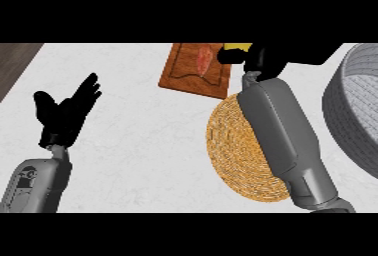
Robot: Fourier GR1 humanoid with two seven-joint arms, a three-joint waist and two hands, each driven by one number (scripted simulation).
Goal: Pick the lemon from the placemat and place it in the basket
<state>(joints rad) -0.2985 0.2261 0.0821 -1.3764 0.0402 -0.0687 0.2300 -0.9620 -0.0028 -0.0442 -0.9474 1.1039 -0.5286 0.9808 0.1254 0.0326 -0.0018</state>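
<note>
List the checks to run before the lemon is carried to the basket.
1. Lemon held by right robot hand: ok, a yellow edge shows beside curled fingers.
2. Lemon off placemat: ok, the hand is beyond its far edge.
3. Basket located: ok, at the right edge.
4. Basket's inside free: cannot tell, mostly out of view.
5. Left robot hand out of the way: ok, open at the left.

The right hand point(272, 57) hides most of the lemon point(236, 47); the basket point(348, 97) runs off the right edge.
</note>
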